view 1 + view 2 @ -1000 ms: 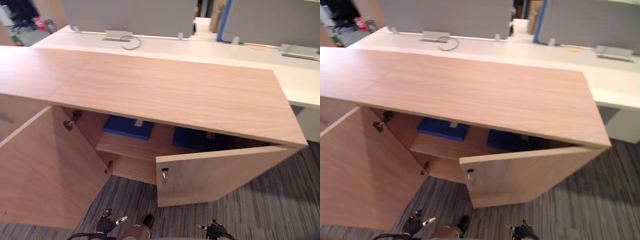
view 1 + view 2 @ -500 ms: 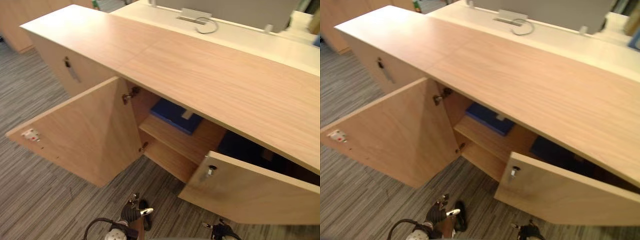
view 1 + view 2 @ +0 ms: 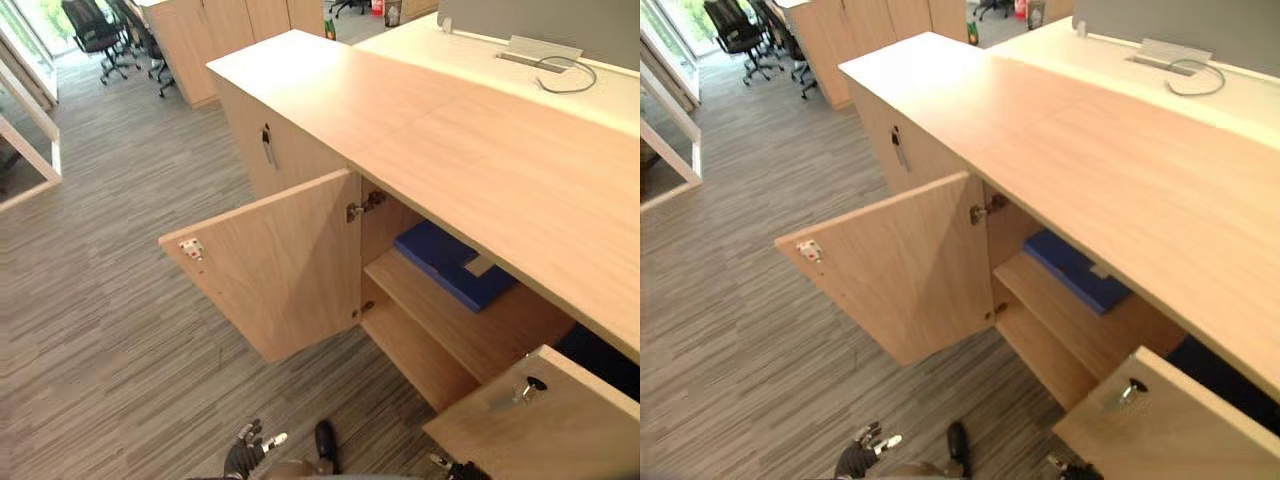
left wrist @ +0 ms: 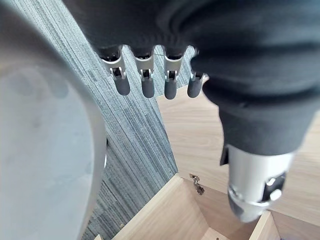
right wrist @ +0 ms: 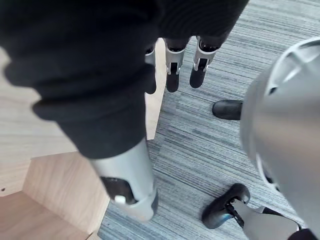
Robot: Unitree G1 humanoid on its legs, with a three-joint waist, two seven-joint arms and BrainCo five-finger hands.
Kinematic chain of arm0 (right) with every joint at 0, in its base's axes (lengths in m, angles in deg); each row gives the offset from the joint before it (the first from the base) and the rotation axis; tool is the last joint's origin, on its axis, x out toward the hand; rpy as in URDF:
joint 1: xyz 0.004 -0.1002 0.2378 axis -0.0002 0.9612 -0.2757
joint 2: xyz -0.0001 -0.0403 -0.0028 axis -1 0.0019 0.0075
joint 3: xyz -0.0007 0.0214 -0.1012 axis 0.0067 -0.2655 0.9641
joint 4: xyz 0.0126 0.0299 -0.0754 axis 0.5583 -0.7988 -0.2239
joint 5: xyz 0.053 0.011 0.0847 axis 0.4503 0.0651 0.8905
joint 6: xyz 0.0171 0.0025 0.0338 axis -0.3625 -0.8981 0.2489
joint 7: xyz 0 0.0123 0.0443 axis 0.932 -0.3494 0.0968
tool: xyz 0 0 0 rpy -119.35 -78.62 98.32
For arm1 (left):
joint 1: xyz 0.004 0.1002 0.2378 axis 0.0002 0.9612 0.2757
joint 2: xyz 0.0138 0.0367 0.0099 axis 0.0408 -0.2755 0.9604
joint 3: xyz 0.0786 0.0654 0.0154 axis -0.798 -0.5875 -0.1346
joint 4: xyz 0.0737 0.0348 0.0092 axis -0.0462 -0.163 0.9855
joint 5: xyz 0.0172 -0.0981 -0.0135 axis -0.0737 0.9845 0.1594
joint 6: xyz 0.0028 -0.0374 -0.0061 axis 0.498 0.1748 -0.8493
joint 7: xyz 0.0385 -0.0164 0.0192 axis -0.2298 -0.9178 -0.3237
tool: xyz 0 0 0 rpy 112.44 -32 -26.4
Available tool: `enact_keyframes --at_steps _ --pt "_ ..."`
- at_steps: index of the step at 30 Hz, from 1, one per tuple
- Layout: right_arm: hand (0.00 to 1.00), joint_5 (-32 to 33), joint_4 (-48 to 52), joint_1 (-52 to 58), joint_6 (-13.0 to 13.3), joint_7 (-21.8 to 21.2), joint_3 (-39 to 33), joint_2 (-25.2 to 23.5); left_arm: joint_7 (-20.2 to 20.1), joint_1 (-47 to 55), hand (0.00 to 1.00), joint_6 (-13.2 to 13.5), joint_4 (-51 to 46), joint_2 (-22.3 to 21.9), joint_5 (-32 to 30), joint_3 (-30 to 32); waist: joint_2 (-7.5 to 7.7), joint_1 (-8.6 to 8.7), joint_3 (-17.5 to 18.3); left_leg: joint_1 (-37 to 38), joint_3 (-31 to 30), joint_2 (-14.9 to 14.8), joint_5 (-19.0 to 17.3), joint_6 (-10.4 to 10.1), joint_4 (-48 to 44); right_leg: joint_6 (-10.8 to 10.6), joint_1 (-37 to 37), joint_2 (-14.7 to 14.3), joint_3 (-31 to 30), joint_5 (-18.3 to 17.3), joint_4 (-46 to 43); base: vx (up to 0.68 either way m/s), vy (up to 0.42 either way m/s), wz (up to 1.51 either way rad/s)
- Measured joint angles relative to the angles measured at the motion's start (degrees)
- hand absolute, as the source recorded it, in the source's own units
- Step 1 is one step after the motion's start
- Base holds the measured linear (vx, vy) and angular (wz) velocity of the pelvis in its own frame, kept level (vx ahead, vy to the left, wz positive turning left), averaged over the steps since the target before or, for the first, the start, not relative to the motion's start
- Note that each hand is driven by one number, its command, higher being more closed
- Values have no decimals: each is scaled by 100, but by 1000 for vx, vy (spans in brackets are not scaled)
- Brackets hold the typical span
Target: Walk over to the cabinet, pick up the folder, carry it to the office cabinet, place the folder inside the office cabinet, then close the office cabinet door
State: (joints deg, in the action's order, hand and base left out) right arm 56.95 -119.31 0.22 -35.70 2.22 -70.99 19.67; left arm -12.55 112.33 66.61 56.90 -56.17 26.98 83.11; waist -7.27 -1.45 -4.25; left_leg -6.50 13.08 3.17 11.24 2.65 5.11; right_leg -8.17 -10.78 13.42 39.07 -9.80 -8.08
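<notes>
A blue folder (image 3: 452, 265) lies flat on the upper shelf inside the low wooden office cabinet (image 3: 470, 150). Both cabinet doors stand open: the left door (image 3: 285, 265) swung wide over the carpet, the right door (image 3: 545, 425) partly open, a key (image 3: 527, 388) in its lock. A second dark blue thing (image 3: 605, 362) shows in the shadow behind the right door. My left hand (image 3: 247, 455) hangs low over the carpet, its fingers (image 4: 145, 82) straight and empty. My right hand (image 3: 1072, 468) hangs by the right door, fingers (image 5: 172, 75) relaxed, holding nothing.
A closed cabinet section (image 3: 270, 150) with a key adjoins on the left. A white desk (image 3: 470, 50) with a grey cable box (image 3: 545, 52) runs behind the cabinet. Office chairs (image 3: 95, 35) and low wooden cabinets (image 3: 205, 35) stand far left. Striped grey carpet (image 3: 110, 330) stretches left.
The whole picture has swung left: the camera has turned, so the cabinet now sits to the right and more carpet shows. Folder and doors stay put; both hands still hang empty.
</notes>
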Motion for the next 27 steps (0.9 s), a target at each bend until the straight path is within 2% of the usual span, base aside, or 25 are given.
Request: enact_keyframes --at_steps 3,5,6,8,9,10,11,13,14,15,17,18,21,24,25,26,27 --pt "0 0 5 34 -12 5 38 165 -3 -117 0 20 141 25 -175 -163 27 24 -15 54 -97 236 -50 72 22 -162 -16 312 117 -129 -354 51 50 22" --pt "0 0 34 38 -13 4 36 241 -7 -159 0 46 168 53 -413 -329 30 27 -10 137 -233 504 -154 228 23 -157 -40 677 293 -246 -819 110 149 37" --pt "0 0 36 68 -12 3 41 233 -9 -163 0 48 165 66 -480 -380 33 35 -8 165 -282 557 -162 236 23 -84 -40 766 335 -282 -991 116 184 47" --pt "0 7 182 185 -1 2 311 43 -12 -192 0 62 181 134 -621 -547 61 57 -18 280 -502 653 -255 347 22 477 117 1008 184 -383 -1807 91 139 50" --pt "0 8 262 209 4 -3 395 -56 -11 -190 0 69 200 158 -667 -575 74 56 -19 293 -525 638 -261 350 21 484 198 1008 8 -417 -1927 50 80 32" --pt "0 57 403 247 44 -14 556 -293 -3 -191 0 89 234 186 -732 -590 118 62 -46 333 -571 603 -295 366 20 409 369 899 -362 -474 -2077 15 43 13" --pt "0 75 523 273 93 7 577 -335 5 -198 0 98 232 189 -767 -590 137 69 -58 357 -591 587 -301 369 18 350 454 816 -562 -512 -2118 -14 25 15" --pt "0 234 629 350 151 14 873 -402 68 -201 0 129 231 178 -835 -573 192 72 -76 430 -631 433 -318 359 22 234 818 363 -1242 -588 -2181 -58 -21 8" --pt "0 253 659 373 163 16 939 -409 84 -201 0 134 226 171 -793 -558 220 72 -86 453 -619 388 -327 344 23 232 885 248 -1339 -589 -2149 -106 -50 -5" --pt "0 254 708 431 178 17 1011 -458 91 -198 0 135 218 172 -666 -518 340 74 -64 452 -596 350 -330 334 24 237 981 60 -1455 -586 -1926 -125 -67 -3" --pt "0 424 742 560 190 25 1122 -555 124 -194 0 115 184 126 -267 -416 578 74 13 445 -535 394 -340 295 24 321 968 -22 -1396 -595 -1414 -104 -89 5" --pt "0 461 787 642 190 26 1125 -578 149 -159 0 103 90 1 -85 -398 597 70 104 445 -474 325 -408 193 22 339 951 -123 -1380 -576 -1190 -45 -95 -9" --pt "0 499 926 761 208 31 1143 -684 220 -64 0 87 -57 -42 494 -432 681 55 150 467 -343 149 -329 160 23 387 824 -338 -1374 -416 -890 -48 -88 -13" --pt "0 609 976 875 227 39 1168 -740 292 -59 0 86 -82 -2 806 -388 783 49 226 492 -350 100 -312 104 22 431 679 -441 -1328 -353 -639 -11 -32 2" --pt "0 640 973 864 231 50 1155 -761 264 -159 0 126 102 25 923 -81 790 26 228 507 -347 85 -339 96 4 441 624 -478 -1328 -336 -552 33 -37 -2" --pt "0 688 962 842 230 69 1106 -783 351 -436 0 84 454 20 964 673 793 13 201 529 -341 70 -400 100 -69 445 526 -517 -1329 -306 -446 30 -31 -1" --pt "0 697 948 802 230 92 1095 -787 485 -593 0 63 671 43 993 1054 803 8 191 501 -346 65 -464 74 -174 447 481 -523 -1327 -300 -407 21 -58 4"
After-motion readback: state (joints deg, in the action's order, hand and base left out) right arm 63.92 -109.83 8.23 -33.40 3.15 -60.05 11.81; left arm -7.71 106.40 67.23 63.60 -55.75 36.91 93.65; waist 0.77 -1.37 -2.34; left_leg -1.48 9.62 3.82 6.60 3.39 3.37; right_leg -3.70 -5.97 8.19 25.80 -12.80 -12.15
